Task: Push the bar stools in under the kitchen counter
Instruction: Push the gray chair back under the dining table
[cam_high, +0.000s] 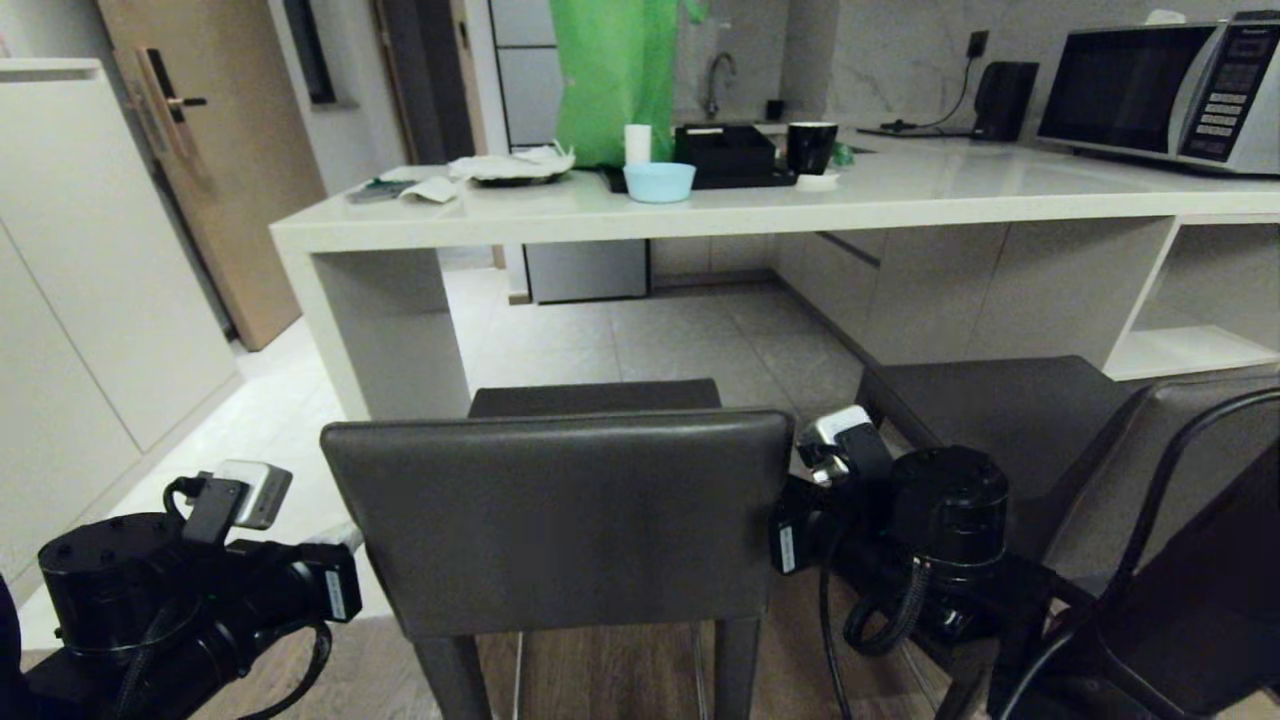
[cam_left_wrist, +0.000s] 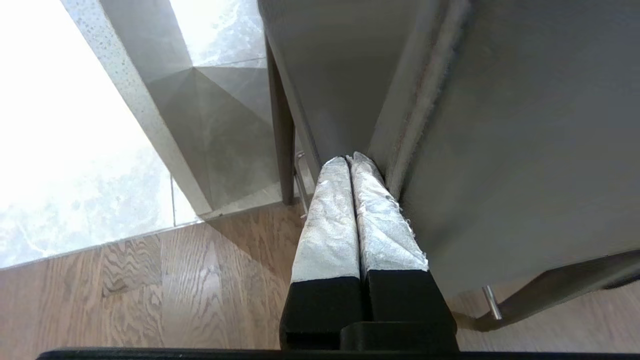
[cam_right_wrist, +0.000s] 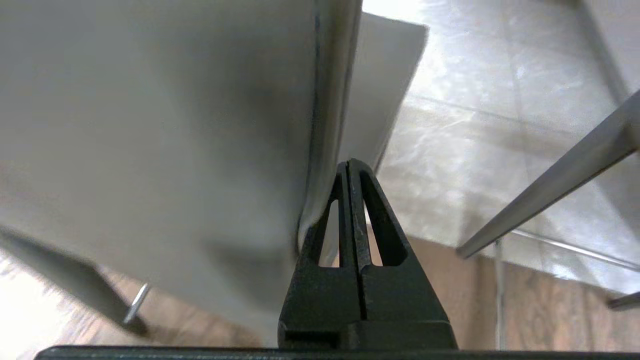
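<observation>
Head view: the dark grey leather-backed bar stool (cam_high: 560, 520) stands short of the off-white stone table (cam_high: 900, 195). Left wrist view: left gripper (cam_left_wrist: 352, 159), fingers pressed together, meets its backrest edge. Right wrist view: right gripper (cam_right_wrist: 351, 162) likewise. Stiff, probably top-heavy; push low on the backrest.

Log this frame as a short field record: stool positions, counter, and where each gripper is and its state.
near stool: facing the counter, seat not yet under it
second stool: to its right, also out
kitchen counter: ahead, open space beneath
left gripper: shut, at the near stool's left backrest edge
right gripper: shut, at its right backrest edge
task state: neither stool pushed in
</observation>
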